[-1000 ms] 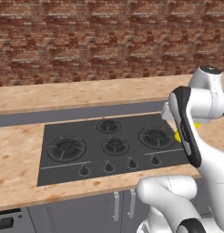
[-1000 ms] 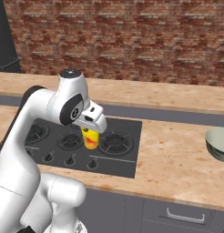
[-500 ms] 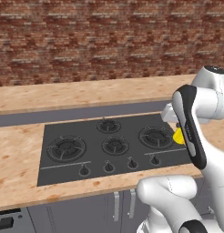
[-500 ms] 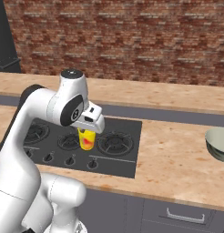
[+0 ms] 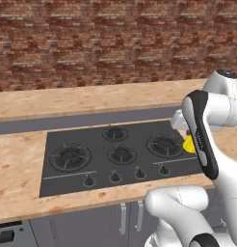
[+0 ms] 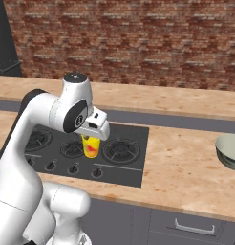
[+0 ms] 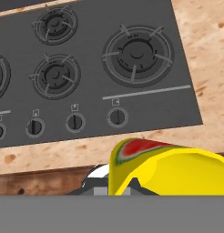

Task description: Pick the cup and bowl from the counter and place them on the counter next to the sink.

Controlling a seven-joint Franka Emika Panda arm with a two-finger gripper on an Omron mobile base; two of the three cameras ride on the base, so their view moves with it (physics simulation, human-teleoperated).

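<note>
The hand (image 6: 92, 139) is closed on the small bright yellow cup (image 6: 90, 146), in front of the counter, above the floor; a slip would drop it there.

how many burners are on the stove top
4 show on the stove top: a large one far left, a small one at the centre, a small one at the back, a large one right, by the arm. None seems hidden.
</note>
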